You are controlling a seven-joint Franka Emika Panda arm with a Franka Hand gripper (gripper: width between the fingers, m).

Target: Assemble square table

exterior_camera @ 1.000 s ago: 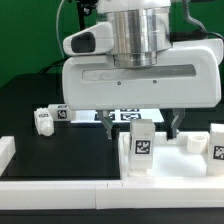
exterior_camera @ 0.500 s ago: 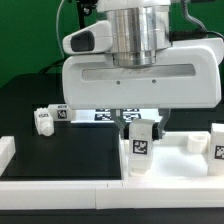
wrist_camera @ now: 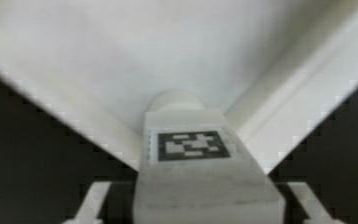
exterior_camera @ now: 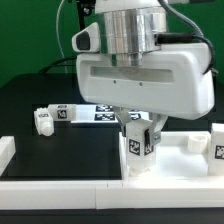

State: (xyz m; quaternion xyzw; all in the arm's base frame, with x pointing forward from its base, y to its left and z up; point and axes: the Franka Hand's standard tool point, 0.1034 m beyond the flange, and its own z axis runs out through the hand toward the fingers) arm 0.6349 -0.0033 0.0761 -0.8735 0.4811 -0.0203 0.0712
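A white leg [exterior_camera: 138, 152] with a black-and-white tag stands upright on the near corner of the white square tabletop [exterior_camera: 178, 152]. My gripper [exterior_camera: 138, 138] hangs over it with a finger on each side. In the wrist view the leg [wrist_camera: 195, 150] stands between my fingers [wrist_camera: 101, 200], which have closed on it. The tabletop [wrist_camera: 87, 60] fills the view behind the leg. A second leg [exterior_camera: 50, 117] lies toward the exterior view's left. A third leg [exterior_camera: 216, 141] stands at its right edge.
The marker board [exterior_camera: 100, 112] lies on the black table behind the gripper. A long plain white bar [exterior_camera: 60, 187] runs along the front, with a white block [exterior_camera: 5, 150] at its end on the exterior view's left.
My gripper has closed on the upright leg. The leg has turned with the gripper on its spot, and the other parts have stayed in place.
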